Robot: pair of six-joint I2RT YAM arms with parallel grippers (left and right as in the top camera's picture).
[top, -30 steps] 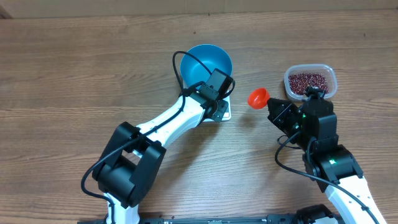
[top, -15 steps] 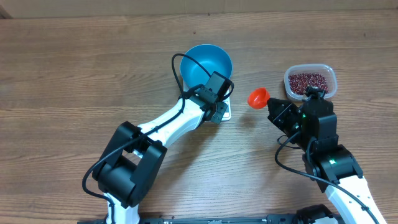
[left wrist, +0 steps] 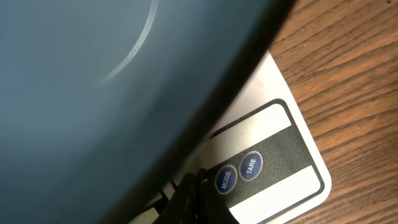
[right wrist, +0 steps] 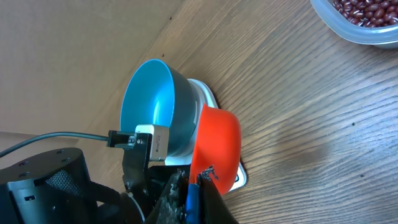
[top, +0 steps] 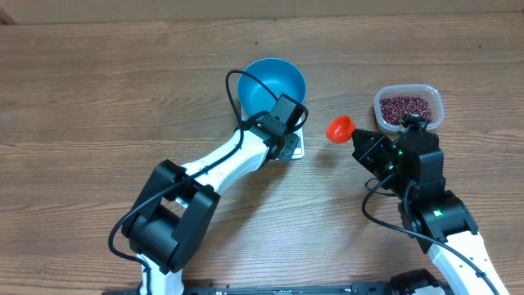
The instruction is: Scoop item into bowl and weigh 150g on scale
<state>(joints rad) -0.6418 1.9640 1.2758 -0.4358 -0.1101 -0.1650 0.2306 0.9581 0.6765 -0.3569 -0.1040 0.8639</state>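
Wood-grain tabletop (top: 98, 82) fills my overhead view, carrying both arms and the weighing gear. By my reading, the job has barely begun.

The blue bowl (top: 270, 82) sits on the scale (left wrist: 273, 155), looming just above and ahead of the left gripper (left wrist: 193, 202). From the right wrist view its inside looks plain blue, with nothing poured in. The clear container (top: 438, 102) lies ahead of the right gripper (right wrist: 186, 198) and off to its right, well apart from the bowl.

The right jaws are pinching the handle of the orange scoop (top: 339, 129). Its cup sticks out in front of them, between container and bowl, and looks empty from above. All the beans (top: 404, 107) I can see are in the container.

The left jaws are pressed together with nothing between them. Their tip is down at the scale's front strip, just beside the MODE button (left wrist: 224, 180), with the TARE button (left wrist: 250, 165) just past it. I cannot tell whether the tip touches either one. The display is hidden from me, so I can't say the scale is zeroed.

Done: bowl placed, scoop in hand. Left: zeroing if needed, every scoop, and trimming to the target weight.
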